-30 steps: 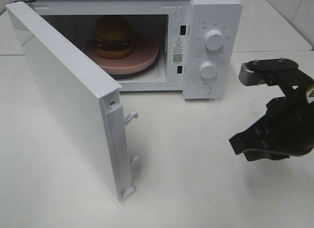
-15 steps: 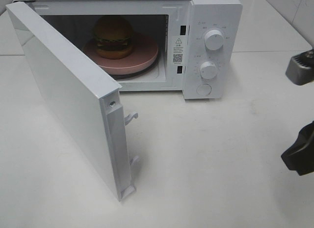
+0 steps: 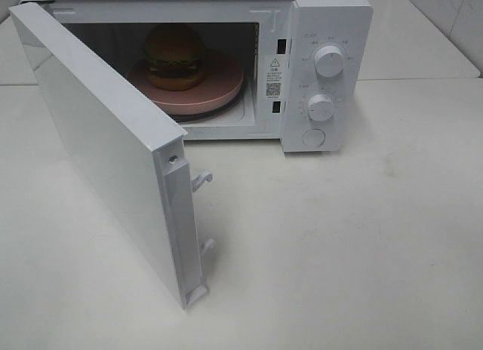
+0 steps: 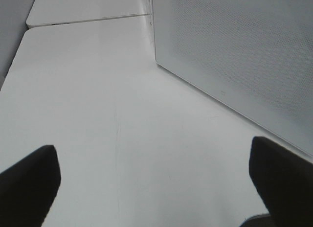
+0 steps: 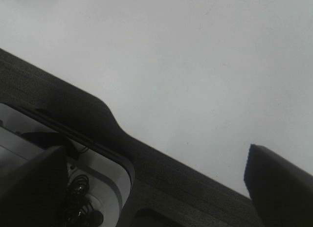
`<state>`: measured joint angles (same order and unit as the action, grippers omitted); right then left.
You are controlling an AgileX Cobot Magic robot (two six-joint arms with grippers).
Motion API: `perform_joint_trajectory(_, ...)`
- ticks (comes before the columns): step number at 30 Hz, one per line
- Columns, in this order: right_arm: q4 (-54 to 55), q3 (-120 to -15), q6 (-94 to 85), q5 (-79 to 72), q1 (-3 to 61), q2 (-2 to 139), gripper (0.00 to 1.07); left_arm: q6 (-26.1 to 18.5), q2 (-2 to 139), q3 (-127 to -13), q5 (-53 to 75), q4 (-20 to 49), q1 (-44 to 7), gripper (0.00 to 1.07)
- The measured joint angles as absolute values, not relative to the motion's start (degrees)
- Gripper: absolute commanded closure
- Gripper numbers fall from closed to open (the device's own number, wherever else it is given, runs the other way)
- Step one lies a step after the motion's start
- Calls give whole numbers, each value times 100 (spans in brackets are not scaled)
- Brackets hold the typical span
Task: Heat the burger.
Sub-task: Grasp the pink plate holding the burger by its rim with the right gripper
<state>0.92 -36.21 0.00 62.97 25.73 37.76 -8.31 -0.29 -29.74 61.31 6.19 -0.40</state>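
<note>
The burger (image 3: 174,56) sits on a pink round plate (image 3: 219,90) inside the white microwave (image 3: 332,33), whose door (image 3: 106,146) stands wide open to the left. Neither gripper shows in the high view. In the left wrist view my left gripper (image 4: 151,183) is open and empty over the white table, beside the door's perforated face (image 4: 239,56). In the right wrist view my right gripper (image 5: 156,188) is open and empty above the table's black edge (image 5: 73,114).
The microwave has two dials (image 3: 329,61) and a round button (image 3: 313,137) on its right panel. Door latch hooks (image 3: 201,181) stick out from the door's free edge. White table (image 3: 339,244) spreads in front and to the right.
My right arm has pulled back to the right and left the high view. The burger, plate and door have not moved.
</note>
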Motion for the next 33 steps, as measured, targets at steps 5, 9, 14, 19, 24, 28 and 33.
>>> perform_joint_trajectory(5, 92, -3621, 0, 6549, 2573, 3243, 24, -831, -29, -2974, 6131, 619, -40, 9)
perform_joint_trajectory(9, 92, -3621, 0, 6595, 2361, 2607, 28, -831, -29, -2974, 6131, 619, -40, 9)
perform_joint_trajectory(14, 80, -3621, 0, 6595, 1982, 2114, 29, -831, -29, -2974, 6131, 619, -40, 9)
perform_joint_trajectory(19, 57, -3472, 0, 6366, 1593, 1444, 29, -831, -29, -2974, 6131, 619, -40, 9)
perform_joint_trajectory(24, 57, -3117, 0, 6240, 1301, 922, 31, -831, -29, -2974, 6131, 619, -40, 9)
perform_joint_trajectory(28, 57, -3042, 115, 6119, 1169, 693, 31, -831, -29, -2974, 6131, 619, -40, 9)
perform_joint_trajectory(33, 63, -2859, 195, 5787, 1106, 195, 31, -831, -29, -2974, 6131, 619, -40, 9)
